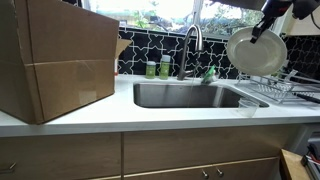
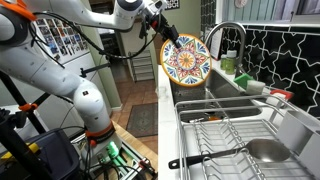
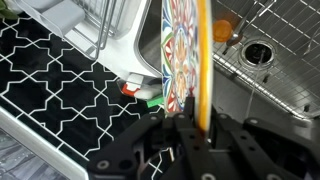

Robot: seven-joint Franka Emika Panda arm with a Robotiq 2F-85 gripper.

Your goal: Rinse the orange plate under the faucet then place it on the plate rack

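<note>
My gripper (image 1: 266,28) is shut on the rim of the orange plate (image 1: 254,52) and holds it upright in the air. The plate's back looks pale off-white. Its face shows a colourful pattern in an exterior view (image 2: 186,60), where the gripper (image 2: 166,36) grips it from above. In the wrist view the plate (image 3: 201,55) is edge-on with an orange rim, between my fingers (image 3: 190,128). It hangs to the side of the gooseneck faucet (image 1: 192,42) (image 2: 226,38) and over the steel sink.
A steel sink (image 1: 190,95) lies below the faucet, its drain (image 3: 258,50) visible. Two green bottles (image 1: 158,68) and a green sponge (image 1: 210,73) stand behind it. A big cardboard box (image 1: 55,55) stands on the counter. A dark-handled utensil (image 2: 215,156) lies in the rack.
</note>
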